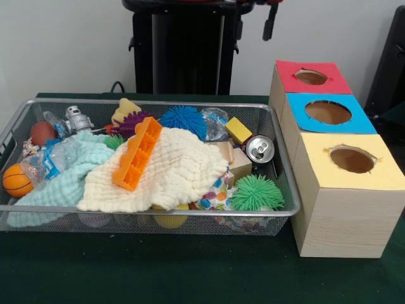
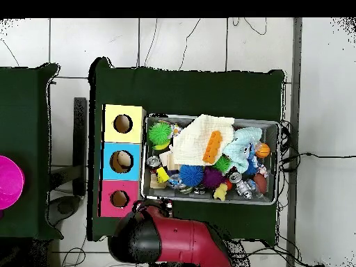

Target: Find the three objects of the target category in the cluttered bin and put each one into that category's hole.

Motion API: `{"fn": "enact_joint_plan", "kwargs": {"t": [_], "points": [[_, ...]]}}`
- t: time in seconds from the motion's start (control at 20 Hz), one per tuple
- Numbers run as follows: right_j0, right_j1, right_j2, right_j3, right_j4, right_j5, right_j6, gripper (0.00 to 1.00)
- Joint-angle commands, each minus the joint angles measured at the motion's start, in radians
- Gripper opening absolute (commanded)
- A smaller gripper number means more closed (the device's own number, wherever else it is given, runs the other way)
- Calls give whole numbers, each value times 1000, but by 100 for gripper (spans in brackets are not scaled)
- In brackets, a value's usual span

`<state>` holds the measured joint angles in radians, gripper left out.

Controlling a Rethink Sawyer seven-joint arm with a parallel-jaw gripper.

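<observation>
A wire mesh bin (image 1: 286, 170) (image 2: 273, 126) holds a jumble of things. A cream cloth (image 1: 174, 168) (image 2: 193, 138) lies across its middle with an orange toothed block (image 1: 137, 154) (image 2: 213, 146) on top. Around them sit a green spiky ball (image 1: 255, 193) (image 2: 159, 133), a blue spiky ball (image 1: 183, 119) (image 2: 190, 174), a purple spiky ball (image 1: 131, 122), a drink can (image 1: 260, 149) and a yellow block (image 1: 238, 130). Beside the bin stand three boxes with holes: red top (image 1: 310, 76) (image 2: 119, 199), blue top (image 1: 328, 112) (image 2: 121, 161), yellow top (image 1: 352, 159) (image 2: 123, 124). My gripper (image 1: 271, 22) (image 2: 156, 204) hangs drawn back, above the bin's corner near the red box.
A mint cloth (image 1: 69, 174) (image 2: 241, 146), a small basketball (image 1: 17, 180) (image 2: 262, 150), a toy robot (image 1: 77, 118), a brown ball (image 1: 42, 133) and a crumpled plastic bottle (image 1: 47, 161) fill the bin's other end. A pink round object (image 2: 10, 182) sits on a neighbouring table.
</observation>
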<state>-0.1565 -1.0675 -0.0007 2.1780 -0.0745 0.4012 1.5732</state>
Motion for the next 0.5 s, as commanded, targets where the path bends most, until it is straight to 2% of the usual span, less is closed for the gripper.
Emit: {"fn": "enact_joint_plan", "kwargs": {"t": [0.05, 0.25, 0.5], "points": [[-113, 158, 105, -48, -119, -181, 4, 100], [-159, 226, 110, -79, -190, -261, 1, 100], [-177, 325, 85, -133, -277, -369, 23, 100]]}}
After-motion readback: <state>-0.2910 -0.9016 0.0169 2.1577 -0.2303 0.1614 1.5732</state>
